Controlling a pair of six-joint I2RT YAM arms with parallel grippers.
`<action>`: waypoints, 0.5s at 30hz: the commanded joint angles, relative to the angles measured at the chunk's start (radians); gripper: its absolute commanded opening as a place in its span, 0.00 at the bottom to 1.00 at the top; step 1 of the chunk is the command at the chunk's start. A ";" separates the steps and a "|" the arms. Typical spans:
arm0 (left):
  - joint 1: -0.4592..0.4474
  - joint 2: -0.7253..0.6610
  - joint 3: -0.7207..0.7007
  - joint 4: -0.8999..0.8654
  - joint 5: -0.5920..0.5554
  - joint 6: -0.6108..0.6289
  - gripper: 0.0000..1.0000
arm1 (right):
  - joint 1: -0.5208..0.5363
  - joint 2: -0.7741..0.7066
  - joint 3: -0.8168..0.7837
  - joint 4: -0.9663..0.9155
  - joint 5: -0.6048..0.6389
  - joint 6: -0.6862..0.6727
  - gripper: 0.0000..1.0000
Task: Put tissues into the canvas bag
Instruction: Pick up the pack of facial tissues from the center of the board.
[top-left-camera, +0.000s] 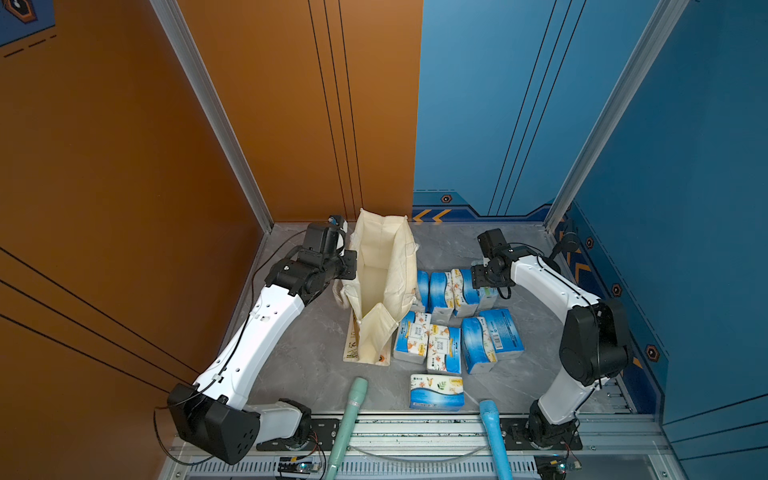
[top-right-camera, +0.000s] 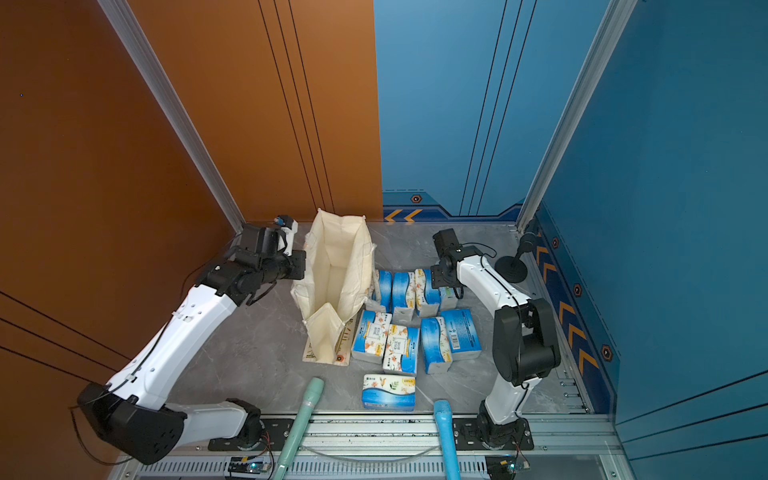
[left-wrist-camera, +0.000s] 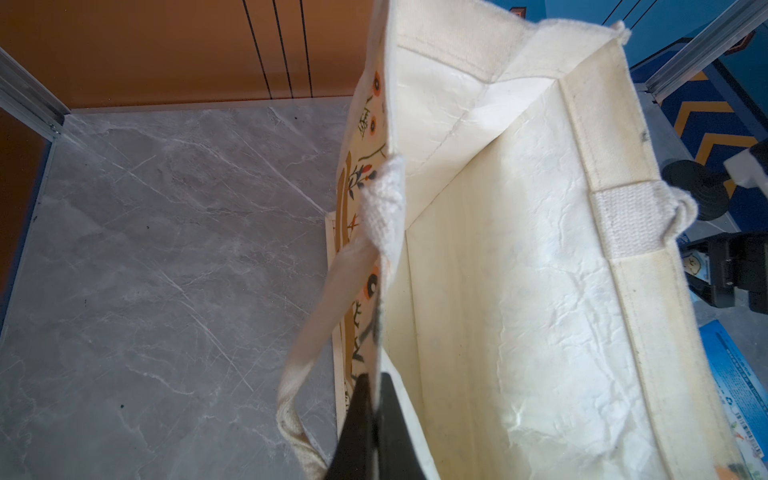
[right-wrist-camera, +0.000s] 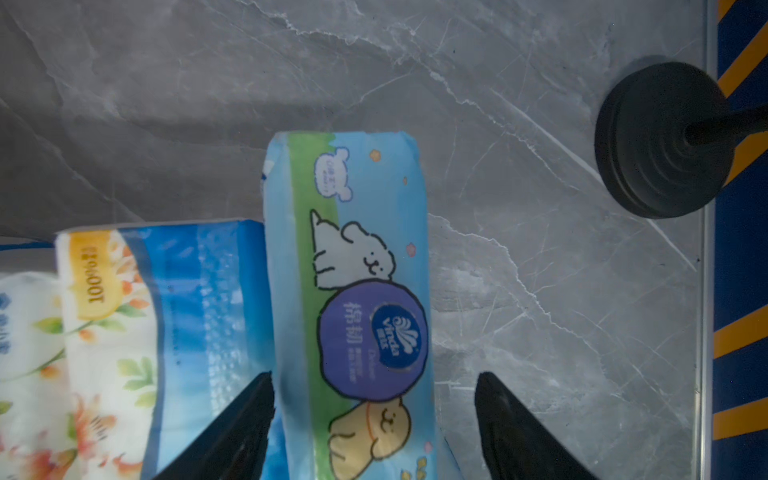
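The cream canvas bag (top-left-camera: 384, 253) (top-right-camera: 336, 262) stands open at mid-table. My left gripper (left-wrist-camera: 374, 399) is shut on its left wall just below the rim, one finger inside and one outside, beside a loop handle (left-wrist-camera: 316, 332). The bag's inside (left-wrist-camera: 519, 291) shows only bare lining. Several tissues packs (top-left-camera: 442, 351) (top-right-camera: 401, 349) lie right of the bag, and one lies alone near the front (top-left-camera: 436, 391). My right gripper (right-wrist-camera: 374, 378) is open and straddles a cartoon-print pack (right-wrist-camera: 353, 249) at the right end of the back row (top-left-camera: 489, 294); its jaws have not closed on it.
A black round stand base (top-right-camera: 511, 268) (right-wrist-camera: 660, 141) sits by the right wall, close to the right arm. A green handle (top-left-camera: 351, 411) and a blue handle (top-left-camera: 492, 428) poke in over the front rail. Orange and blue walls close in the table.
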 joint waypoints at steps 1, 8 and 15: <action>0.011 -0.029 -0.016 0.021 0.020 0.005 0.00 | -0.013 0.015 0.020 0.002 0.001 -0.008 0.78; 0.016 -0.029 -0.020 0.022 0.027 0.003 0.00 | -0.033 0.057 0.024 0.039 -0.043 0.001 0.74; 0.017 -0.022 -0.022 0.024 0.030 0.001 0.00 | -0.050 0.096 0.025 0.078 -0.123 0.019 0.55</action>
